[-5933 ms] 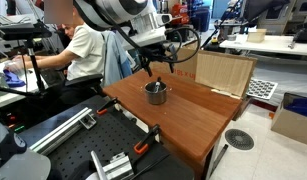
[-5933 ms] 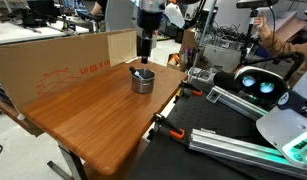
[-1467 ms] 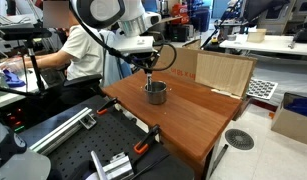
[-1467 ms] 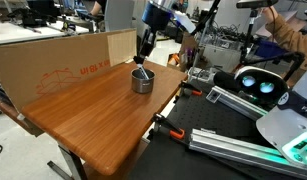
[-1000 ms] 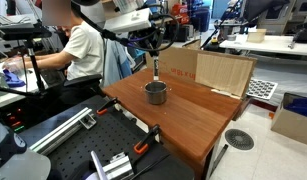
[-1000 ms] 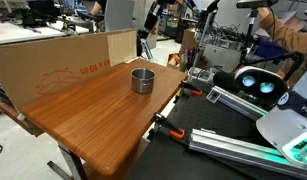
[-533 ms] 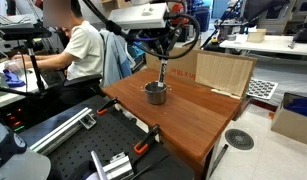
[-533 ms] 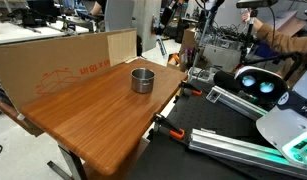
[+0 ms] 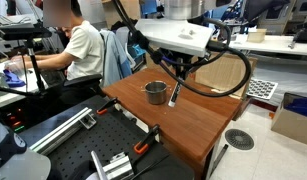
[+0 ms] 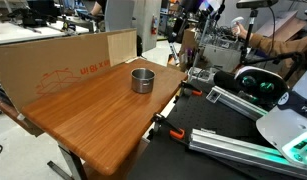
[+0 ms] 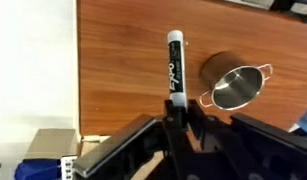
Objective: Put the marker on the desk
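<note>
The marker [image 11: 175, 68] was clamped in the gripper [image 11: 176, 108]. The two fingers were closed tight on one white end, and the rest of the stick poked straight out from between them. In the wrist view you could see the black barrel with some white lettering, and the other white end pointed away from the camera toward the desk [image 11: 118, 60]. So it was out over the reddish-brown wood, not lying on it.

In an exterior view the marker [image 9: 174, 94] hung roughly upright under the gripper [image 9: 177, 80], just beside the small metal pot [image 9: 155, 92], on the side toward the cardboard box [image 9: 225, 72]. Honestly couldn't tell from that angle whether the lower tip touched the desk [image 9: 198, 120] or sat a bit above it. The marker and the pot looked apart, not touching. The wrist view backs that up, with the metal pot [image 11: 233, 82] off to one side of the barrel.

The pot stood upright on the wood in both exterior views. A person in a white shirt [image 9: 81, 50] sat behind the desk, turned side-on.
</note>
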Robot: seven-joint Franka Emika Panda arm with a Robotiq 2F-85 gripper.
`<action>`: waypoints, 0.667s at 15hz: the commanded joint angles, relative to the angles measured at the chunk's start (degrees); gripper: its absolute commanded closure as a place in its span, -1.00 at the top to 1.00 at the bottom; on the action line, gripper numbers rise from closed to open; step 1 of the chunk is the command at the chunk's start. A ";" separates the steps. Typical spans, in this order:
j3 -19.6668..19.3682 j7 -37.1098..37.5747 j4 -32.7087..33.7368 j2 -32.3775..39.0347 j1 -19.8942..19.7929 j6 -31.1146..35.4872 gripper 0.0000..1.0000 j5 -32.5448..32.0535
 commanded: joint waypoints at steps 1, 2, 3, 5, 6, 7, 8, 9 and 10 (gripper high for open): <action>-0.41 -4.18 9.02 8.54 -0.55 -7.00 -0.91 4.98; 0.40 -4.27 11.56 10.88 -1.43 -8.89 -0.91 5.64; 1.25 -4.55 14.22 13.48 -2.31 -10.48 -0.91 6.36; 3.28 -5.14 19.19 18.41 -4.23 -13.22 -0.91 7.53; 4.36 -4.88 21.54 20.69 -5.25 -14.48 -0.91 7.47; 5.50 -4.66 23.73 23.18 -6.30 -15.46 -0.91 7.62; 6.53 -4.07 25.39 24.97 -7.18 -16.14 -0.91 7.15; 7.64 -3.77 26.97 26.93 -8.07 -16.57 -0.91 6.80; 8.84 -4.10 28.37 28.72 -8.97 -17.05 -0.91 6.88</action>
